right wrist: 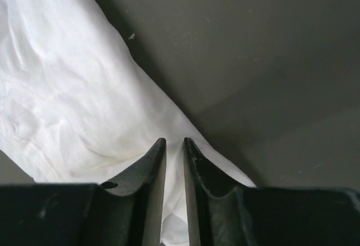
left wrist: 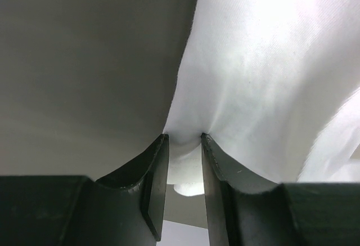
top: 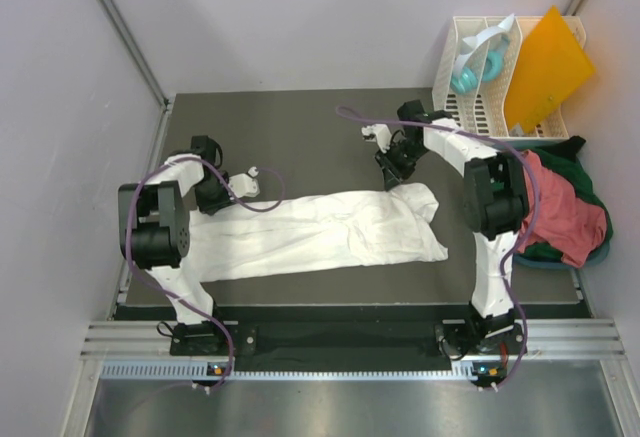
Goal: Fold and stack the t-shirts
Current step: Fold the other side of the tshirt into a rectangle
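The white t-shirt (top: 320, 232) lies stretched in a long band across the dark table (top: 300, 137). My left gripper (top: 222, 202) sits at its left end. In the left wrist view the left gripper (left wrist: 184, 138) is part open, with the edge of the white t-shirt (left wrist: 264, 77) between its fingers. My right gripper (top: 398, 181) is at the far right corner of the shirt. There the right gripper (right wrist: 174, 141) has its jaws close together, with the white t-shirt (right wrist: 62, 88) between them. A salmon-red t-shirt (top: 560, 212) lies crumpled on a dark green t-shirt (top: 588, 172) at the right edge.
A white slatted rack (top: 480, 97) stands at the back right with a stiff orange sheet (top: 545, 67) and a teal object (top: 467, 79) in it. Grey walls enclose the table on the left, the back and the right. The right arm's base stands next to the coloured shirts.
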{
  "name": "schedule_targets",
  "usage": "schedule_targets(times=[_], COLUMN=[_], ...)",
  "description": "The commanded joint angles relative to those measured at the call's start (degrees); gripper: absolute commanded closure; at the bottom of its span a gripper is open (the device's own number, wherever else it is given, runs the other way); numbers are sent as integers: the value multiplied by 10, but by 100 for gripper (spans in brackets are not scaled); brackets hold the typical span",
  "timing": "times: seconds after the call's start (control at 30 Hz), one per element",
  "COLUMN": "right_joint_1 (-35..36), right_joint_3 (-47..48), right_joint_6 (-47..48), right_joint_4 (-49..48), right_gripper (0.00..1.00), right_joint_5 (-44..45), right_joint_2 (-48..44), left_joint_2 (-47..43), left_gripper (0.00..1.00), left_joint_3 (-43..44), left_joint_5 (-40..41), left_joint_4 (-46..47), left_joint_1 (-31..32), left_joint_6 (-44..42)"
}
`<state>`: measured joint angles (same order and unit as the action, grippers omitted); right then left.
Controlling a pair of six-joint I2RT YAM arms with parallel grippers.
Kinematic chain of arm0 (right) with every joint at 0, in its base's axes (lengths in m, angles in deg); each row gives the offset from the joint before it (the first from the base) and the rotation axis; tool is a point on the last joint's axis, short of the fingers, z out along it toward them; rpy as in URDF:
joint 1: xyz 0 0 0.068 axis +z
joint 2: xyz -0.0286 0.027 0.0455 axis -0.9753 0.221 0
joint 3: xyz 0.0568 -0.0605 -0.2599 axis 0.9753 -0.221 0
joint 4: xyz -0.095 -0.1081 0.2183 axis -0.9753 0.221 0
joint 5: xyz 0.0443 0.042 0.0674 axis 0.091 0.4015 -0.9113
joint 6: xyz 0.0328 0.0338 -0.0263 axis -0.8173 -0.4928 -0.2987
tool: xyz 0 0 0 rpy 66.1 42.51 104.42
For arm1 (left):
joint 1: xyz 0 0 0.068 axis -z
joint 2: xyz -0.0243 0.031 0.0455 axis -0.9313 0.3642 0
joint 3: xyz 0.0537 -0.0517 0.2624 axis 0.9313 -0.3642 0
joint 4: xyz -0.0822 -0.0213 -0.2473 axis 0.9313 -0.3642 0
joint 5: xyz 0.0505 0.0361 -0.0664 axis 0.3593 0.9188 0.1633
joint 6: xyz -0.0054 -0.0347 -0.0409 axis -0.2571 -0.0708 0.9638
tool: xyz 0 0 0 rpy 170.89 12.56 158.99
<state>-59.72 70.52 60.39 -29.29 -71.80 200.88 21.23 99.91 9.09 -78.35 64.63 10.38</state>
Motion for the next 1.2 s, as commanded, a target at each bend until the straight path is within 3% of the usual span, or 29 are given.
schedule_targets(times=[0.0,0.27,0.33,0.47,0.77,0.83,1.17], right_joint_1=[5,5,5,5,4,1,-30], right_joint_3=[-6,-34,-33,-26,-38,-52,-129], right_joint_6=[-1,0,-1,-6,16,29,61], right_joint_4=[-22,-40,-40,-40,-40,-41,-43], right_gripper=[82,73,76,100,100,100,100], right_joint_5=[6,46,48,46,82,99,128], right_joint_2=[3,-23,-24,-17,-67,-89,-150], left_joint_2=[-11,-27,-30,-29,-30,-31,-31], left_gripper=[65,64,65,64,67,71,73], left_joint_3=[-18,-26,-27,-27,-51,-57,-88], left_joint_5=[-5,-13,-16,-18,0,9,49], left_joint_4=[26,25,27,28,36,40,66], left_joint_1=[0,0,0,1,1,1,4], left_joint_6=[0,0,-1,-1,-7,-7,-4])
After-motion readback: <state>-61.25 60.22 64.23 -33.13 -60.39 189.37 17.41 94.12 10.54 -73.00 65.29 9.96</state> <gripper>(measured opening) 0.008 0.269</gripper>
